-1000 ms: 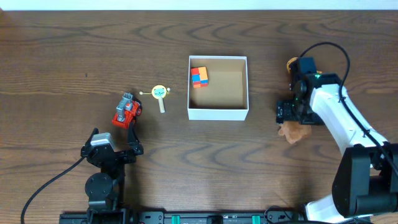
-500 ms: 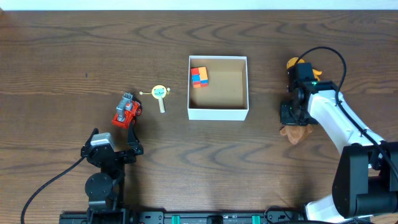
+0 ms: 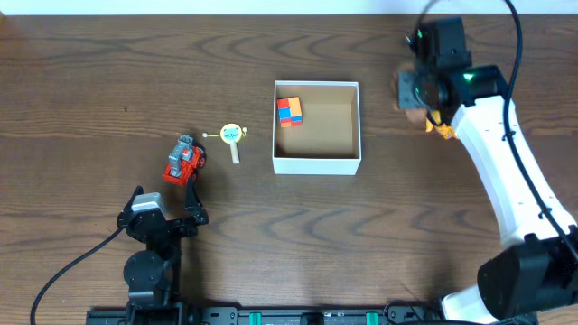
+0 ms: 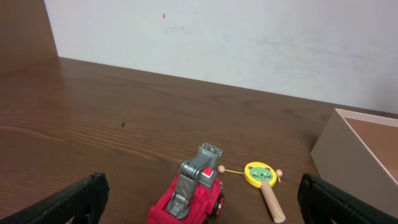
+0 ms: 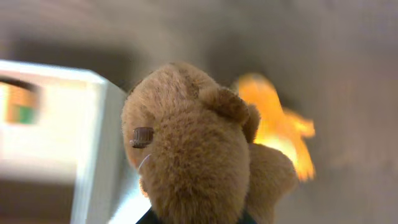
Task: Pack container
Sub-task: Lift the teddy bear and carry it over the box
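Container (image 3: 316, 165) sits on the bench (image 3: 90, 72) with a coloured block (image 3: 289, 111) in its far-left corner, and the right tool (image 3: 414, 90), clenched on a teddy bear (image 5: 193, 155) off the far-right corner, should clear the white wall, lower over bare cardboard and only then release, the left tool (image 3: 167, 200) hanging wide open

left arm (image 3: 149, 269) tucked in, left claw (image 3: 166, 200) wide open; right arm (image 3: 504, 171) stretched far forward, right claw (image 3: 414, 90) pinching teddy bear (image 5: 186, 162)

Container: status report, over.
Left gripper open. Right gripper shut on teddy bear, right of container. Container holds one colored block. Nothing between them.
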`<state>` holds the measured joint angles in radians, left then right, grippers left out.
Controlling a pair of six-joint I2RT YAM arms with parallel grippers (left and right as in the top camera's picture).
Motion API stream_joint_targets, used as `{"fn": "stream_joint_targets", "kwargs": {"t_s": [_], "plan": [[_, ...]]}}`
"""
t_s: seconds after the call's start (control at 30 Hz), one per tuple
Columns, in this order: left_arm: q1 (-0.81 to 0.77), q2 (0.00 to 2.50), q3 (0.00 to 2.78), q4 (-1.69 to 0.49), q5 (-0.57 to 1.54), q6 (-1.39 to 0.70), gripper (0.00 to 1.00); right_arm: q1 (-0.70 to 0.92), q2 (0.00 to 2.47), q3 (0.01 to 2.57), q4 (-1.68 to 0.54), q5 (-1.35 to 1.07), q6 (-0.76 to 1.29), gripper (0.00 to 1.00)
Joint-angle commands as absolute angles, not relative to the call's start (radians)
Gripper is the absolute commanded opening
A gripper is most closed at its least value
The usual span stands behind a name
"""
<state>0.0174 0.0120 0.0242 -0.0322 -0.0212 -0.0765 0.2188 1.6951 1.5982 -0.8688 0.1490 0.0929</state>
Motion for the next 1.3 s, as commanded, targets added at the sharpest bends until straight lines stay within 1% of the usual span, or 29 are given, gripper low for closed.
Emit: {"fn": "stream_joint_targets", "kwargs": {"t_s": [0.0, 0.1, 0.2, 0.33, 0.43, 0.57, 0.7, 0.97, 1.27], "plan": [[0.014, 0.011, 0.004, -0.071, -0.027, -0.064, 0.98, 0.271, 1.697, 1.667, -0.831, 0.061, 0.022, 0.01], [0.014, 0.010, 0.004, -0.071, -0.027, -0.064, 0.98, 0.311, 1.697, 1.675, -0.750, -0.057, -0.095, 0.01], [0.014, 0.011, 0.004, -0.071, -0.027, -0.064, 0.98, 0.358, 1.697, 1.675, -0.684, -0.088, -0.215, 0.01], [0.014, 0.010, 0.004, -0.071, -0.027, -0.064, 0.98, 0.404, 1.697, 1.674, -0.676, -0.091, -0.434, 0.01], [0.014, 0.010, 0.004, -0.071, -0.027, -0.064, 0.98, 0.421, 1.704, 1.672, -0.700, -0.159, -0.603, 0.01], [0.014, 0.010, 0.004, -0.071, -0.027, -0.064, 0.98, 0.432, 1.737, 1.666, -0.701, -0.241, -0.768, 0.01], [0.014, 0.010, 0.004, -0.071, -0.027, -0.064, 0.98, 0.432, 1.792, 1.666, -0.699, -0.240, -0.828, 0.01], [0.014, 0.010, 0.004, -0.071, -0.027, -0.064, 0.98, 0.430, 1.932, 1.666, -0.690, -0.130, -0.848, 0.01], [0.014, 0.010, 0.004, -0.071, -0.026, -0.064, 0.98, 0.426, 1.983, 1.666, -0.677, -0.093, -0.846, 0.01]]}}
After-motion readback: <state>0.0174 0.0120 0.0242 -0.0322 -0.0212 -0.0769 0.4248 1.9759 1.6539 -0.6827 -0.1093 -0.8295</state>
